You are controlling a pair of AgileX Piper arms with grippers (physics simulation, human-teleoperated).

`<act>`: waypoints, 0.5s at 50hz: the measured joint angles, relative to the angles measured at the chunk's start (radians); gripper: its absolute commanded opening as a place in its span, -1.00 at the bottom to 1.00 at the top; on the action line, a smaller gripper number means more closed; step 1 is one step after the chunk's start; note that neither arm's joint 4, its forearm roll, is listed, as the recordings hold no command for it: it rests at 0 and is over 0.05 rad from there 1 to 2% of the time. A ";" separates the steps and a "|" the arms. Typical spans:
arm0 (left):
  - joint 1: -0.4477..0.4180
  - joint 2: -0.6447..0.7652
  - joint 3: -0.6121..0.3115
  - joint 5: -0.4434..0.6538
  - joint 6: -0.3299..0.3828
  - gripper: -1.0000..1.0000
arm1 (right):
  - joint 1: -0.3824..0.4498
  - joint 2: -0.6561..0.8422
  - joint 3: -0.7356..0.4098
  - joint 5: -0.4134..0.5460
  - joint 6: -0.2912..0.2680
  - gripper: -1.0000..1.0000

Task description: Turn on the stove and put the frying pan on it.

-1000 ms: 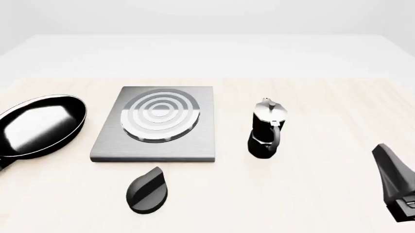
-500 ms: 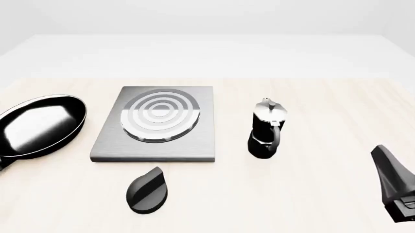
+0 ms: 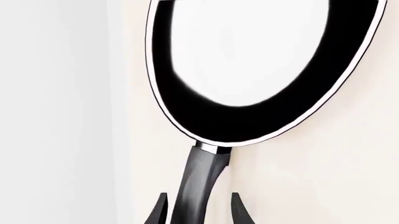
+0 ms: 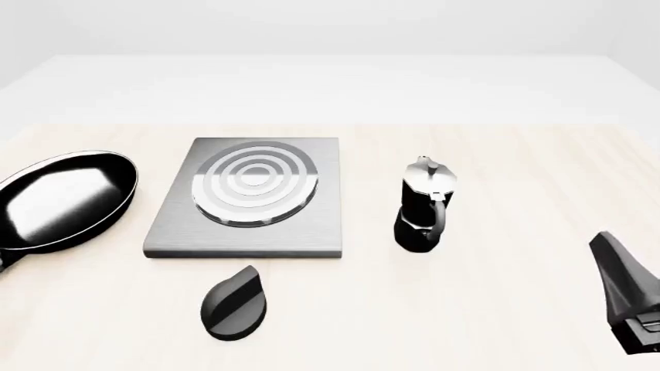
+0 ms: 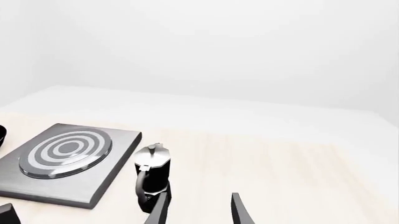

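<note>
On pale wood, frying pan (image 3: 262, 70) handle lies between the parted left fingers (image 3: 157, 213), untouched

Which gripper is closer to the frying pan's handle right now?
Left. The left gripper has its fingertips on either side of the frying pan handle, not visibly closed on it. The right gripper sits at the table's far right, beyond the moka pot.
</note>
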State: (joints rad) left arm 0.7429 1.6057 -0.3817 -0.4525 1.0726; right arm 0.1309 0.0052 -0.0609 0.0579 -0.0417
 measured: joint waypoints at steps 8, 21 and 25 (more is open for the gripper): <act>0.015 0.039 -0.010 -0.027 0.012 1.00 | 0.001 0.001 -0.002 0.001 -0.002 1.00; 0.022 0.047 -0.012 -0.041 0.013 -1.00 | 0.002 0.006 -0.004 -0.002 -0.005 1.00; 0.020 0.035 -0.007 -0.032 0.009 -1.00 | 0.002 0.007 -0.005 -0.002 -0.006 1.00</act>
State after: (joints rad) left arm 0.7629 1.6410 -0.3887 -0.4847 1.0819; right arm 0.1332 0.0123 -0.0656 0.0559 -0.0479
